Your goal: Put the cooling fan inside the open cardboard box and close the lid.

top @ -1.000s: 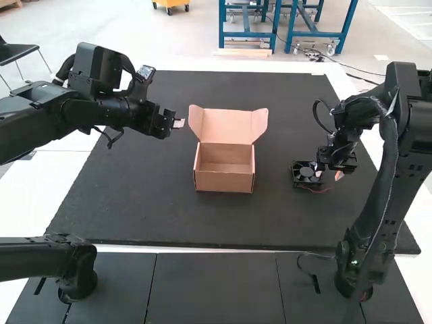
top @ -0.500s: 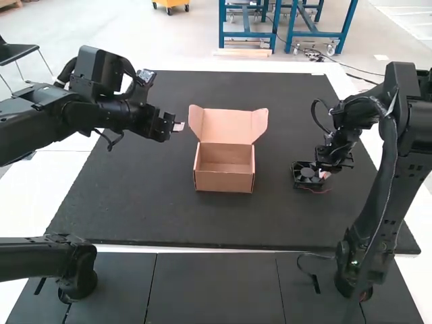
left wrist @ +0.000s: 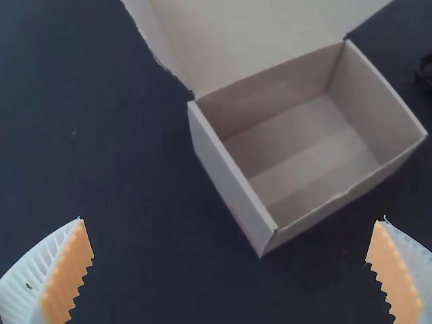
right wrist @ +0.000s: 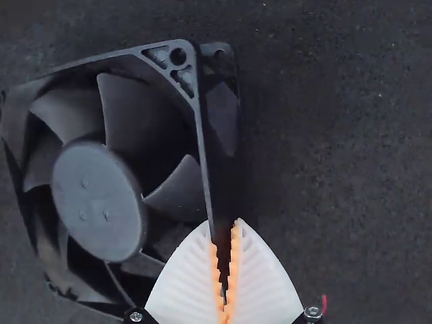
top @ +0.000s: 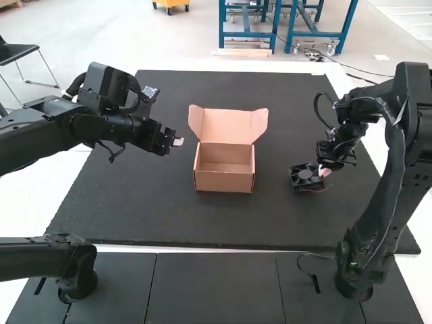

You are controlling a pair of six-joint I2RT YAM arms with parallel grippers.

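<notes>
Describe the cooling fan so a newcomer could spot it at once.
Find the black mat, then the open cardboard box at its middle. Right of the box is a small square black fan with a round hub, its frame pinched by the right arm's jaws.

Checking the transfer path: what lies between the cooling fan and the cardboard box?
Nothing but bare black mat, as the high view shows. The cooling fan, pinched at its frame by the right gripper, is right of the cardboard box.
</notes>
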